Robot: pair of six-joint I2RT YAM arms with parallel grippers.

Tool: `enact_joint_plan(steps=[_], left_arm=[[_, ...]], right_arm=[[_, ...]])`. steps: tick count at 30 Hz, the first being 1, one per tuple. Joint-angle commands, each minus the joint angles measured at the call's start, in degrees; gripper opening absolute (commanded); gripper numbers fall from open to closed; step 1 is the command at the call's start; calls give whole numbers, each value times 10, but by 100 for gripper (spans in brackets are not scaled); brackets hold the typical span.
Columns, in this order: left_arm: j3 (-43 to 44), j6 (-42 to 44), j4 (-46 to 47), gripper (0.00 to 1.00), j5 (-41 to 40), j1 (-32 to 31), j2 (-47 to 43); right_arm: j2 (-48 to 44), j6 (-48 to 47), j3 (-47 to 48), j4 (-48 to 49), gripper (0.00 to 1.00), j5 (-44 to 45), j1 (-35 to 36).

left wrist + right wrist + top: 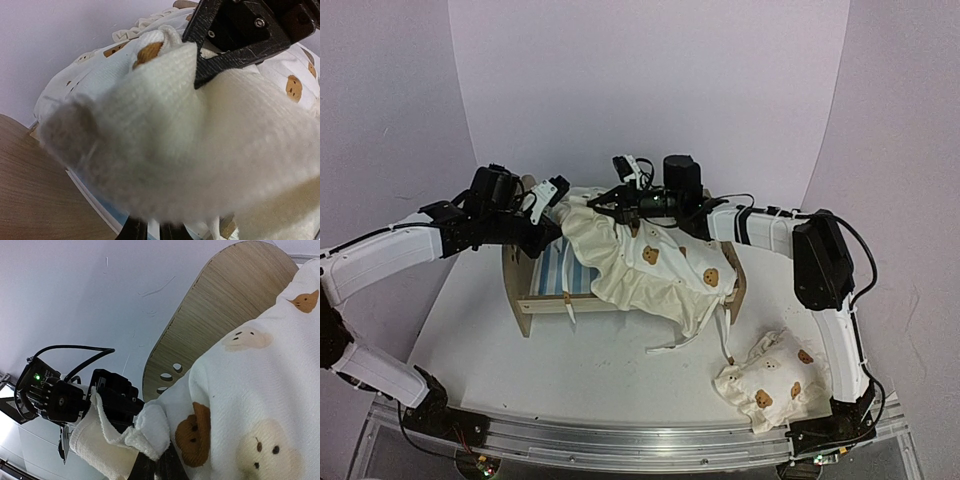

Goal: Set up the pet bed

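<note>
Held cushion [650,265] over pet bed [525,305] with right gripper [606,200], clamped on its fabric (striped base [552,270] half bare); lacked flattening, pillow [770,385] placing.

Large cream bear-print cushion [640,262] hanging crumpled, upper edge sitting raised at two spots, lower end sagging toward right. Thin ties [672,345] trailing onto white table [570,370], one dangling close to small bear-print pillow [767,385]. Pillow lying rumpled near table's front right corner. Pale backdrop [650,80] curving behind. Metal rail [620,440] running along near edge.
</note>
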Motion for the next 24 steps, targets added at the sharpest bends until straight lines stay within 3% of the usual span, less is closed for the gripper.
enact_joint_plan(steps=[1, 5, 8, 17, 22, 24], left_arm=[[0, 1, 60, 11, -11, 3, 14], [-14, 7, 86, 11, -16, 3, 24], [-8, 7, 89, 1, -29, 3, 31], [57, 24, -98, 0, -32, 3, -53], [47, 36, -124, 0, -68, 3, -117], [41, 33, -123, 0, -44, 3, -122]], right_arm=[[-8, 6, -2, 43, 0, 4, -5], [-9, 9, -5, 49, 0, 6, -5], [-10, 10, -5, 53, 0, 7, -5], [-18, 7, -13, 56, 0, 7, -4], [-17, 2, -22, 60, 0, 9, 7], [-15, 0, -20, 60, 0, 7, 12]])
